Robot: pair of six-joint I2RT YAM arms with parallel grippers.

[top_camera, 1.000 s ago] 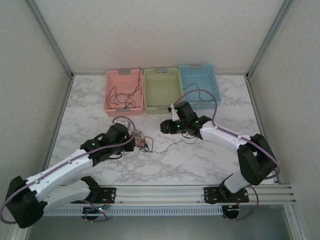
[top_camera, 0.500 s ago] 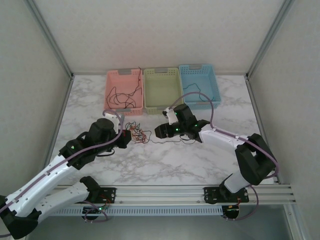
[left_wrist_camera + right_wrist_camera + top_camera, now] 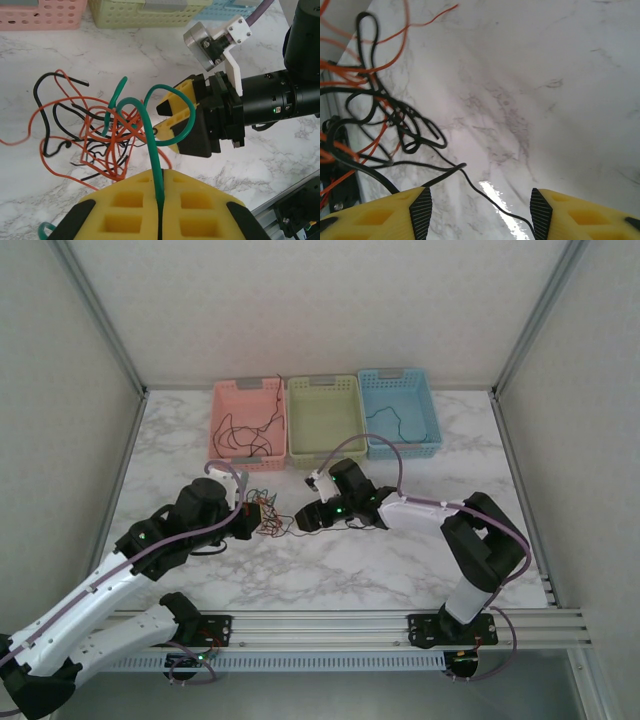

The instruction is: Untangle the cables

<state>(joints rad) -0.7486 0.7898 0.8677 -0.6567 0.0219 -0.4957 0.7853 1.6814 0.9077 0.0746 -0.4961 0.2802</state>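
The cable tangle [image 3: 268,516] is located over the marble table [image 3: 400,565], left of centre, between the two grippers.

The left gripper [image 3: 161,173] is closed. A green cable [image 3: 150,131] is clamped between its yellow fingers [image 3: 125,205] and rises from the pinch in a curved loop. Orange cable [image 3: 95,131] and black cable [image 3: 44,102] are knotted together just beyond the green loop.

The right gripper [image 3: 480,207] is held low over the table with its fingers [image 3: 380,217] spread wide. A thin black strand [image 3: 467,176] lies on the marble between them and is not clamped. In the left wrist view, the right gripper [image 3: 175,120] is seen just beside the tangle, on its right side.

Three baskets are lined up at the far edge of the table:
- pink basket [image 3: 245,464]: loose black cables inside;
- green basket [image 3: 325,454];
- blue basket [image 3: 405,447]: one black cable inside.
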